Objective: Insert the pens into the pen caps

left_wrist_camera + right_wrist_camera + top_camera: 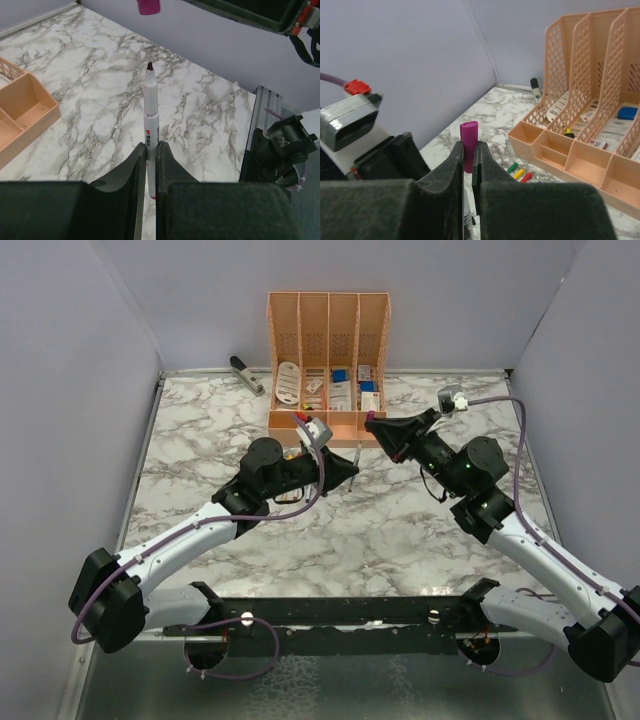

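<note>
My left gripper (pixel 151 146) is shut on a white pen (pixel 151 115) with a dark purple tip, which stands out beyond the fingers. The purple pen cap (pixel 148 6) hangs just beyond that tip, apart from it. My right gripper (pixel 469 146) is shut on this purple cap (pixel 468 136), with its top end sticking out. The green cap (pixel 512 167), yellow cap (pixel 519 173) and red cap (pixel 526 177) lie together on the table by the organiser. In the top view the left gripper (pixel 345 468) and right gripper (pixel 375 425) face each other in front of the organiser. The other pens and the blue cap are mostly out of view.
The peach organiser (pixel 328 360) stands at the back centre, with its low front trays (pixel 580 152) close to the right gripper. A grey stapler (pixel 245 373) lies at the back left. Grey walls close in the marble table (pixel 200 440) on three sides.
</note>
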Tool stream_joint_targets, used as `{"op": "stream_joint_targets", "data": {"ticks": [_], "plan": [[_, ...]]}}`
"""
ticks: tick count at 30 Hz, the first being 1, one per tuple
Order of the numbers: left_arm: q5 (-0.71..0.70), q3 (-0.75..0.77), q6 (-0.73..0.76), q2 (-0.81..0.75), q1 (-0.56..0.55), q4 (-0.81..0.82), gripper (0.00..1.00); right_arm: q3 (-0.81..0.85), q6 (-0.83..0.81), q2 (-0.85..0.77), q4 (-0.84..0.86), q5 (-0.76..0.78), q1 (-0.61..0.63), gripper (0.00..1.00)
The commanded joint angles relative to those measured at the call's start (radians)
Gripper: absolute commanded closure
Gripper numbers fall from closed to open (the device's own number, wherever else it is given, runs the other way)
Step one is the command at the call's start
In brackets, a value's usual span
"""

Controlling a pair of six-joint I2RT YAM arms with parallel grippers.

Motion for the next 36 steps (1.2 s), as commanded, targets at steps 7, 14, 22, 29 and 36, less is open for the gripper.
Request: {"op": "stream_joint_targets", "data": {"ticks": [7, 14, 22, 29, 36], "plan": [[0.024, 0.068, -0.023, 0.040, -0.008, 0.042, 1.00, -0.085, 0.032, -0.088, 0.257, -0.144, -0.001, 0.99], [0.054, 0.070, -0.027, 0.028, -0.008, 0.045, 1.00, -0.113, 0.021, -0.080, 0.288, -0.142, -0.001, 0.99], [0.073, 0.069, -0.033, 0.014, -0.008, 0.052, 1.00, -0.117, -0.009, -0.072, 0.276, -0.144, -0.001, 0.99], [0.087, 0.074, -0.058, 0.009, -0.008, 0.070, 1.00, -0.123, -0.040, -0.076, 0.254, -0.149, -0.001, 0.99], [0.097, 0.082, -0.085, -0.003, -0.007, 0.088, 1.00, -0.126, -0.056, -0.067, 0.255, -0.155, -0.001, 0.99]]}}
